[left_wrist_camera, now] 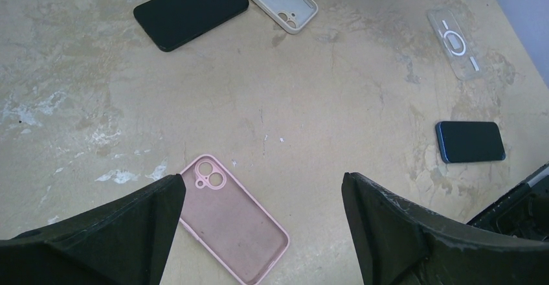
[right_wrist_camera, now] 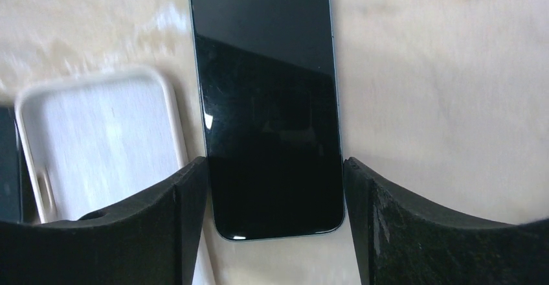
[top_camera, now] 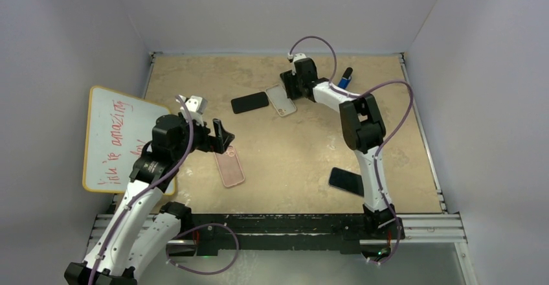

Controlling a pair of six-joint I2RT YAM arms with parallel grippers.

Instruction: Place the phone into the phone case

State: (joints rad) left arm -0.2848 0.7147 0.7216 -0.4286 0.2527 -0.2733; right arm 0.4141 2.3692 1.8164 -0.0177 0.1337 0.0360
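**Right gripper** [right_wrist_camera: 275,165]: reaching to the far side of the table [top_camera: 304,149]. It is closing at phone width, with one finger lying against each long edge of the phone [right_wrist_camera: 268,103] near its lower end. The phone is showing sharp while the surroundings are blurring, so it is probably being held rather than just straddled. Gripping by the edges is keeping the screen clear.

**Phone:** black, lying screen up between those fingers. The top view is hiding it under the gripper.

**White case** [right_wrist_camera: 103,142]: lying open side up just beside the phone. It is likely the target, as it is the closest case.

**Left gripper** [left_wrist_camera: 262,181]: hanging with fingers spread wide and holding nothing, above the pink case [left_wrist_camera: 233,223]. It seems to be waiting there to steady a case.

**Other stock:**
- A second black phone [left_wrist_camera: 191,10] is sitting beside the white case.
- A blue-edged phone [left_wrist_camera: 470,141] and a clear case [left_wrist_camera: 455,42] are lying well apart on the right.
- A whiteboard [top_camera: 120,139] is leaning at the left.

**Next call:** the phone is needing to be lined up over the white case's rim.
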